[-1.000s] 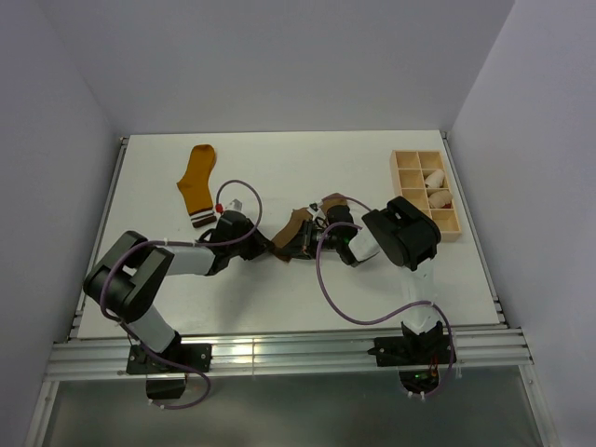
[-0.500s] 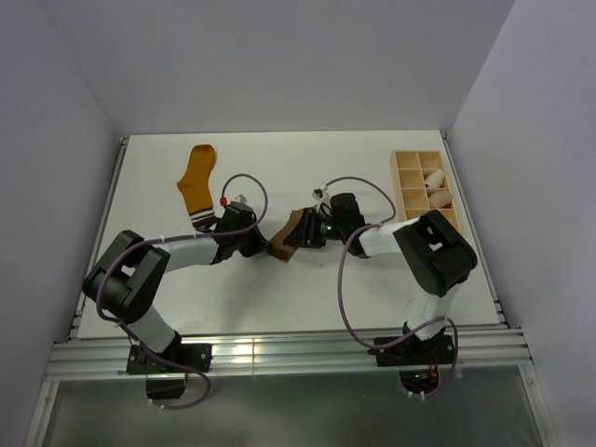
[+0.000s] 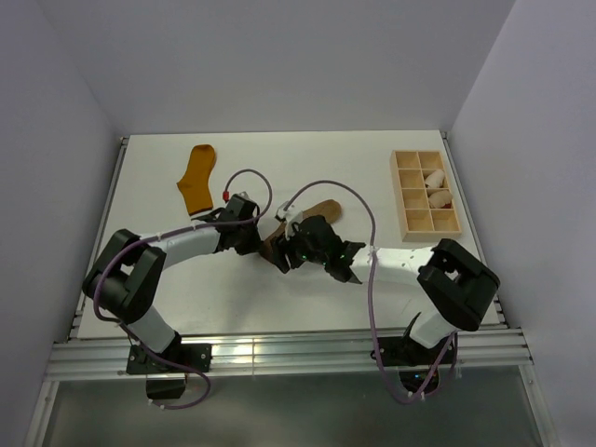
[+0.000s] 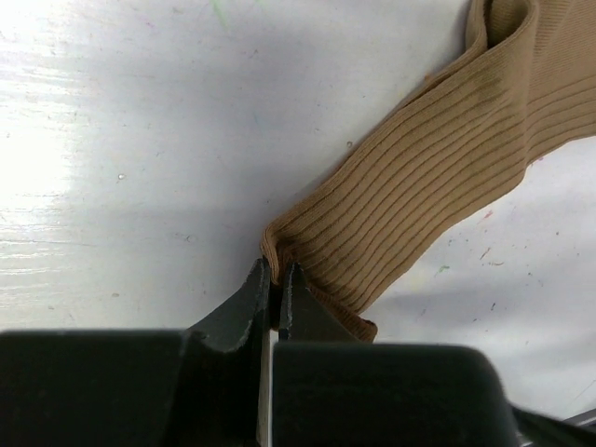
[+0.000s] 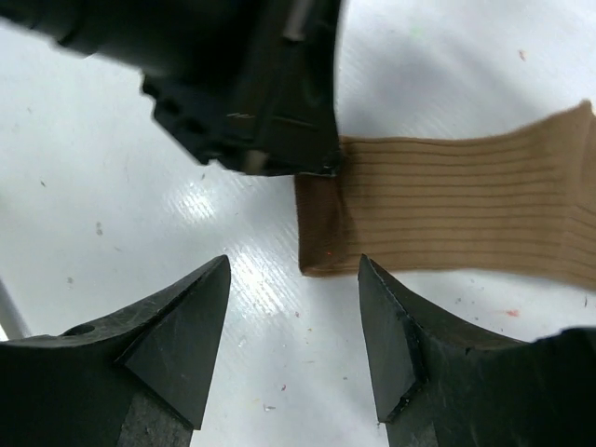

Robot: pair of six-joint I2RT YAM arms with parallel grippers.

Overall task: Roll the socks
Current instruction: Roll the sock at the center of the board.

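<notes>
- The tan-brown sock lies flat near the middle of the table, running from a low end at 7 o'clock up to a far end at 1 o'clock.
- The left gripper is pinched shut on a corner of this sock's lower end, with no gap showing between its 2 fingers; the ribbed fabric spreads away toward 1 o'clock in the left wrist view.
- The right gripper hangs just above the same end with its 2 fingers spread wide, holding nothing; the sock's short edge lies between them, and the left gripper sits at 11 o'clock in its view.
- The mustard-orange sock lies flat at 10 o'clock from the tan one, its cuff end close beside the left gripper.
- A wooden tray of compartments stands at 3 o'clock, with cream rolled bundles in some cells.
</notes>
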